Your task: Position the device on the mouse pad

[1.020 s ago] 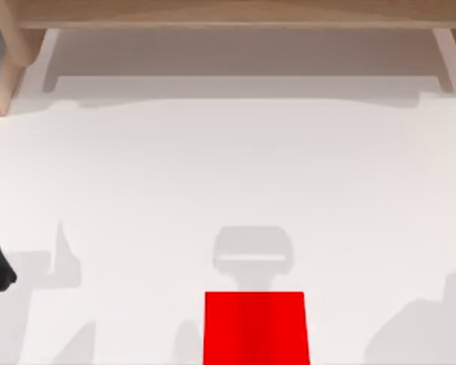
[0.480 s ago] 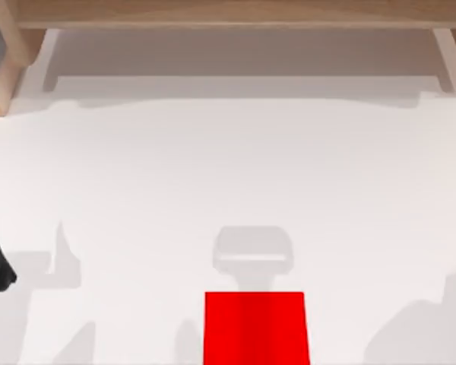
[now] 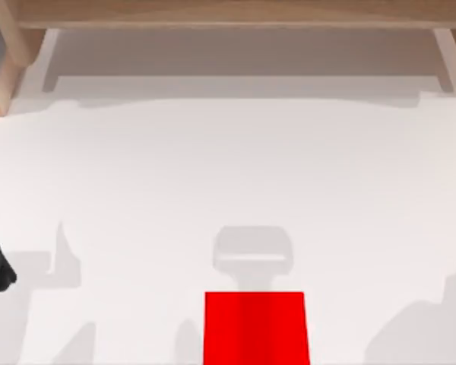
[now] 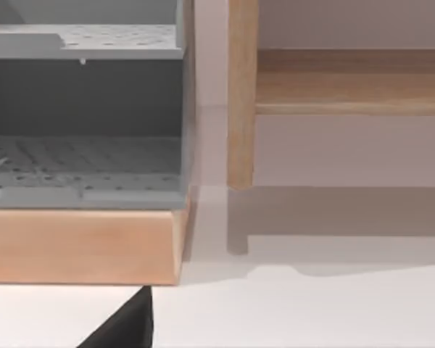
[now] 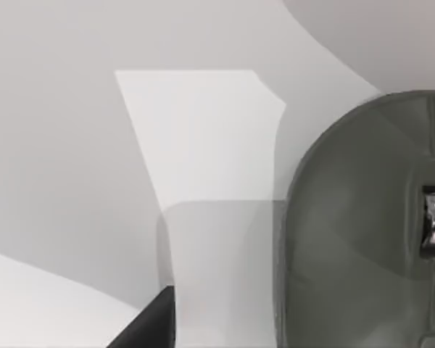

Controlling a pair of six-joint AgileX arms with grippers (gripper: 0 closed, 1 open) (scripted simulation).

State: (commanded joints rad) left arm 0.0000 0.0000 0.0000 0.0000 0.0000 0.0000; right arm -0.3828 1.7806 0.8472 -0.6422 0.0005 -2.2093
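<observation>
Grey perforated shelf unit (image 4: 83, 109) on a light wooden base (image 4: 83, 243), standing on the white desk (image 4: 312, 312). Beside it, a wooden post (image 4: 241, 94) with a wooden rail (image 4: 351, 80) running off from it. One dark finger (image 4: 123, 330) at the edge, just before the base's corner.

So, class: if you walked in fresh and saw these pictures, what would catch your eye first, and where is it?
The flat, bright red rectangular mouse pad jumps out first, lying at the near edge of the plain white table, about the middle. Next, in the right wrist view, a rounded dark grey mouse with a scroll wheel rests on the white surface. In the left wrist view a grey perforated shelf unit sits on a light wooden base.
</observation>
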